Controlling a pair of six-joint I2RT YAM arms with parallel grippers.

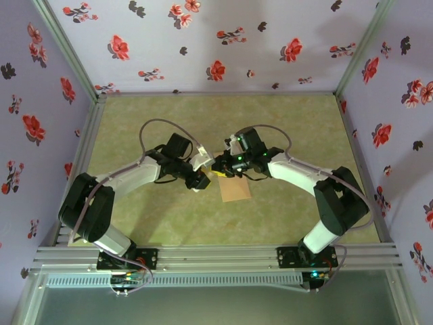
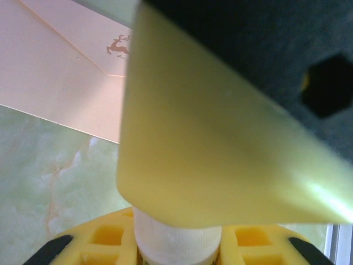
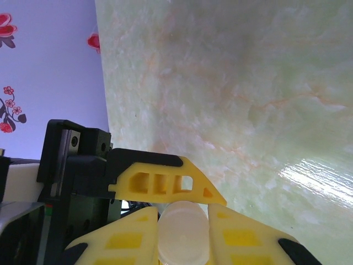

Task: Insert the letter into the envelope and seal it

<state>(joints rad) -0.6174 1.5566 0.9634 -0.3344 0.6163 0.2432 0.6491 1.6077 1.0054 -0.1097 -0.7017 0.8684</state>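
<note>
The tan envelope (image 1: pixel 235 190) lies flat in the middle of the table, flap side up with a small deer mark (image 2: pixel 117 46). Just above its far end the two grippers meet tip to tip. My left gripper (image 1: pixel 200 178) is shut on the ribbed end of a small white stick (image 2: pixel 175 240). My right gripper (image 1: pixel 220 167) is shut on the stick's other, smooth translucent end (image 3: pixel 182 233). In the left wrist view a yellow finger of the right gripper (image 2: pixel 220 143) hides most of the stick. The letter is out of view.
The green marbled table (image 1: pixel 291 128) has bare room all round the envelope. Floral walls (image 1: pixel 203 40) close in the back and both sides. A metal rail (image 1: pixel 216 256) with the arm bases runs along the near edge.
</note>
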